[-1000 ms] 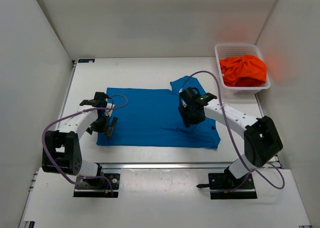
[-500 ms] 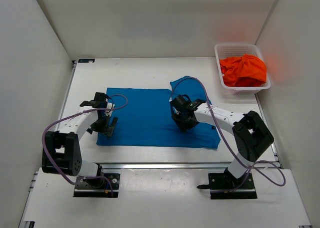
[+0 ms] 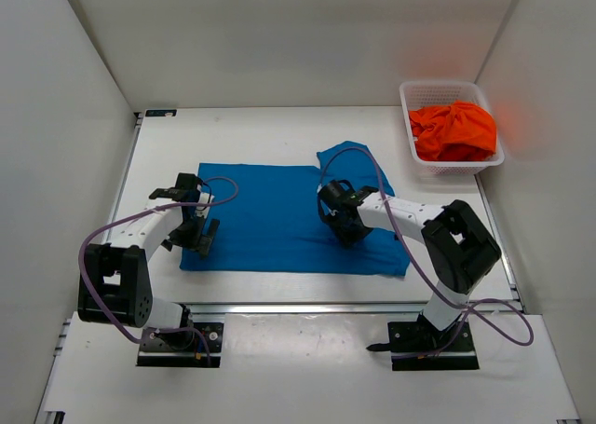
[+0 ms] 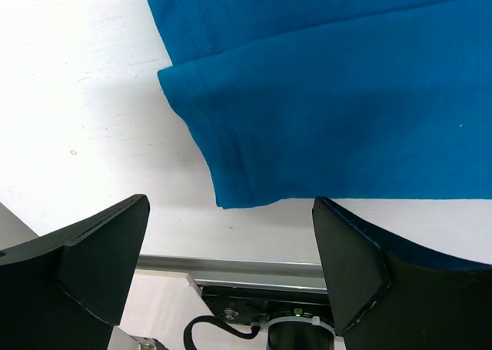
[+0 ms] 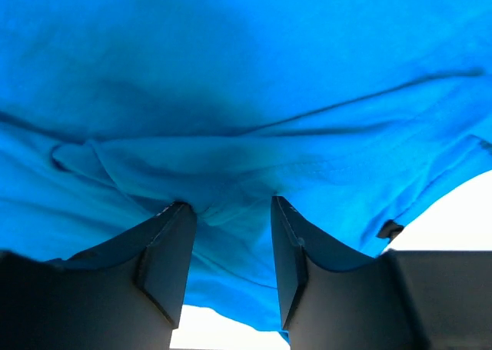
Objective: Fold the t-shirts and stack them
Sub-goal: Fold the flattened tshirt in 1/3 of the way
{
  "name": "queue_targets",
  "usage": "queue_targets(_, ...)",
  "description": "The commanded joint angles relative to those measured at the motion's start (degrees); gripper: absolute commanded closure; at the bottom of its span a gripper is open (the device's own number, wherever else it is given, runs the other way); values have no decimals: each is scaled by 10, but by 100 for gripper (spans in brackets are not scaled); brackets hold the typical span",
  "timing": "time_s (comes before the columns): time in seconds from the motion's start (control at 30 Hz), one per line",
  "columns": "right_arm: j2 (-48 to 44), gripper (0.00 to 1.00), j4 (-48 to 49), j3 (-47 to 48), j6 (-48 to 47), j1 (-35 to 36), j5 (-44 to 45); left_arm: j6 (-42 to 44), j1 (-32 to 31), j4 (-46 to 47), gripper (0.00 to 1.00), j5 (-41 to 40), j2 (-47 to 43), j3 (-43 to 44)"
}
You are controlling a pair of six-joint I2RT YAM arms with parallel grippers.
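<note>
A white lattice basket point(image 3: 440, 92) stands well beyond and to the right of the right gripper point(image 3: 343, 224), in the far right corner, close to the side wall point(image 3: 540, 116). The white table point(image 3: 261, 135) shows beyond both grippers and just left of the left gripper point(image 3: 200, 238). A metal rail point(image 3: 298, 307) runs along the table's edge nearer than both grippers.

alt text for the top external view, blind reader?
A blue t-shirt lies spread on a white table, the right gripper partly open over its right half and the open left gripper at its near-left corner. An orange t-shirt sits bunched in a white basket at the far right.
</note>
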Motion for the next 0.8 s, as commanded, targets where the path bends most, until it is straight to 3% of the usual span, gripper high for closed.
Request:
queue_targets(0.0, -5, 60, 5, 22, -9, 5, 48, -1, -1, 9, 1, 6, -15, -3)
queue_targets(0.1, -7, 62, -4, 26, -5, 2, 56, -1, 0, 9, 2, 8, -16, -1)
queue_targets(0.3, -5, 73, 7, 26, -7, -10, 68, 1, -2, 10, 1, 10, -13, -2)
queue_targets(0.37, 11, 82, 8, 48, -11, -6, 67, 1, -2, 10, 1, 9, -12, -2)
queue_targets(0.43, 23, 83, 9, 71, -15, -1, 77, 1, 0, 10, 1, 8, -11, -5)
queue_targets(0.77, 82, 68, 0, 157, -13, 18, 55, 0, -2, 9, 2, 11, -12, -2)
